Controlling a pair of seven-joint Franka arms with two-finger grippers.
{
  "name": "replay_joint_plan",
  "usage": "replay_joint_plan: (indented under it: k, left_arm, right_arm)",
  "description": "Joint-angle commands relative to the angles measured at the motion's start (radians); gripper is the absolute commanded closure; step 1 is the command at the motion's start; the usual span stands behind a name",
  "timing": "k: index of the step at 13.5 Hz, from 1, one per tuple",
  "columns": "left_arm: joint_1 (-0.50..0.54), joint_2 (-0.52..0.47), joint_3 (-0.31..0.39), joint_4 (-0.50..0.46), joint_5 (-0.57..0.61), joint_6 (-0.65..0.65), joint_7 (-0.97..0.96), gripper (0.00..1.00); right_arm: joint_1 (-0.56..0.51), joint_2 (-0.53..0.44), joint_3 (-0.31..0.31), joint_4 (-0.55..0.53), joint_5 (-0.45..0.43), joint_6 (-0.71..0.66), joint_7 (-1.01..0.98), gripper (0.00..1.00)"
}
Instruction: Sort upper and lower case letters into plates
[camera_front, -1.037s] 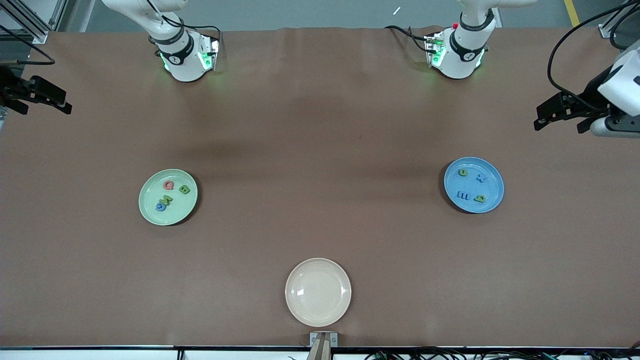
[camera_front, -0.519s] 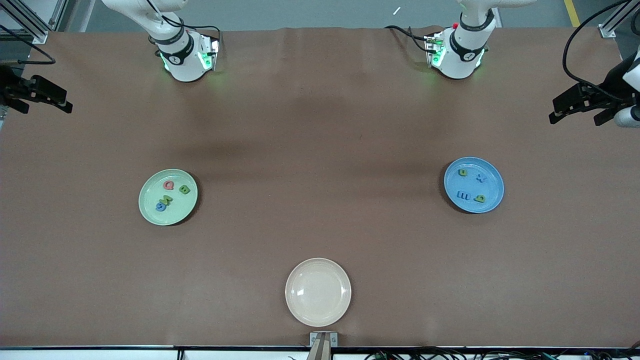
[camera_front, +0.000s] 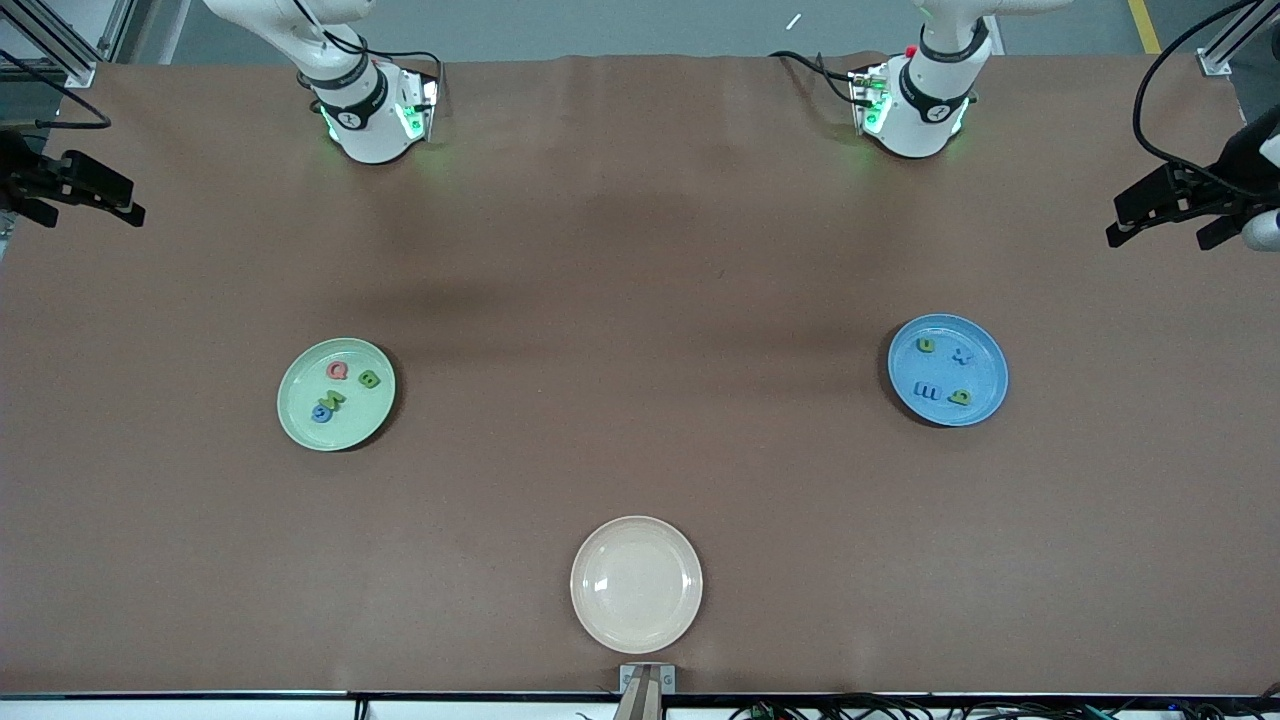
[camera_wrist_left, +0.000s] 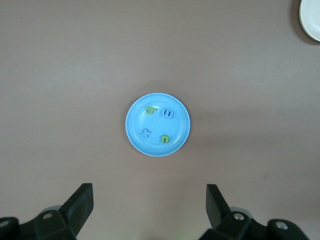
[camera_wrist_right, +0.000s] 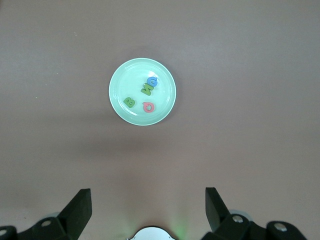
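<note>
The pale green plate holds a red Q, a green B, a green M and a blue G. The blue plate holds a green n, a blue x, a blue e and a green q. My left gripper hangs open and empty over the table's edge at the left arm's end. My right gripper hangs open and empty over the edge at the right arm's end.
A cream-white plate with nothing in it sits close to the front edge, midway between the two coloured plates. Both arm bases stand along the table's back edge. Brown cloth covers the whole table.
My left gripper has drawn back toward the left arm's end of the table and away from the blue plate. The right arm, the plates and the letters have not moved.
</note>
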Motion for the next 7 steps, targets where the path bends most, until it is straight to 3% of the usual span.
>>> replay_joint_plan:
  k: [1,7]
  left_arm:
    - [0.009,0.008,-0.007,0.019,0.011,-0.005,0.010,0.01]
    - [-0.003,0.062,-0.007,0.098,0.017,0.018,0.005,0.01]
  right_arm:
    - [-0.010,-0.028,0.005,-0.030,0.009,0.026,0.012,0.00]
    - [-0.010,-0.028,0.005,-0.030,0.010,0.030,0.012,0.00]
